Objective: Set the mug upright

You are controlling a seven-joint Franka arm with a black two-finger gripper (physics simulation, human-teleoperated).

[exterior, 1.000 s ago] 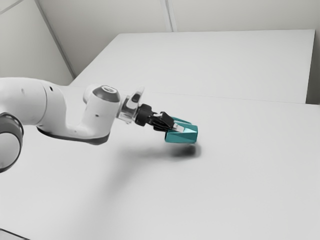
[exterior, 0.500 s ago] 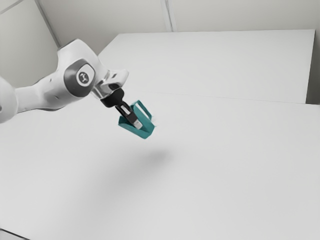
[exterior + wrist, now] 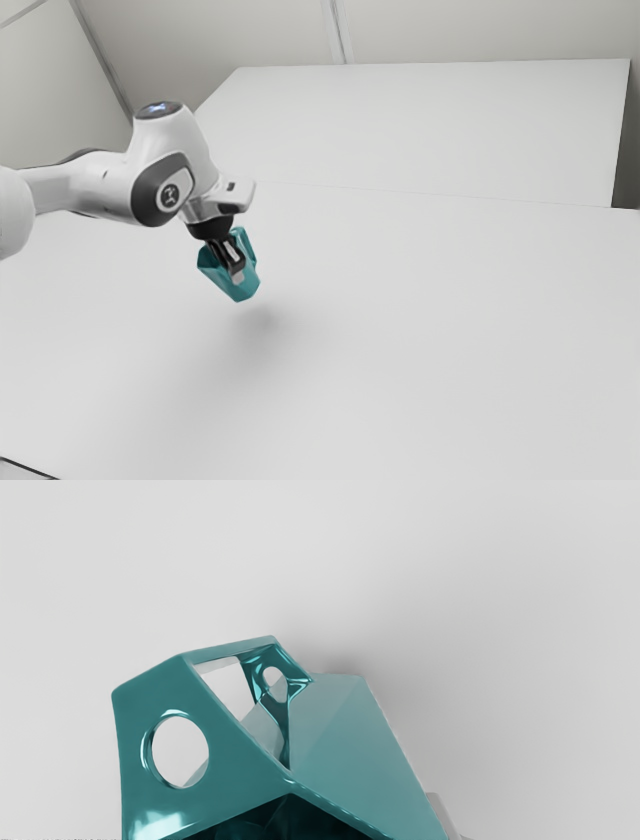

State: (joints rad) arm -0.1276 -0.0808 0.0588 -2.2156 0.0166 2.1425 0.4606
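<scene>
Exterior view, left to right: white arm [image 3: 75, 190] enters from the left edge, forearm roughly level, then bends at the wrist joint [image 3: 165, 165]; hand angled down and slightly toward the exterior view's right. Gripper [image 3: 236, 271] points down at the mug, fingers clamped on it; one finger lies along the mug's near side, the other is hidden. Teal faceted mug [image 3: 219, 278] is in the air under the hand, above the table [image 3: 450, 330], tilted: mouth up and toward the exterior view's left, base down and toward the right. Handle [image 3: 150, 690] is on the exterior view's right side of the mug. Soft shadow [image 3: 256, 322] on the table below, apart from the mug. White panel [image 3: 430, 130] behind.

Wrist view: round hole [image 3: 180, 752] through the handle's flat side, table visible through it. Mouth [image 3: 290, 820] is partly in view, dark inside; can't tell if anything is in there. One fingertip [image 3: 440, 812] shows just beside the mug's outer wall. Mug not standing on the table.
</scene>
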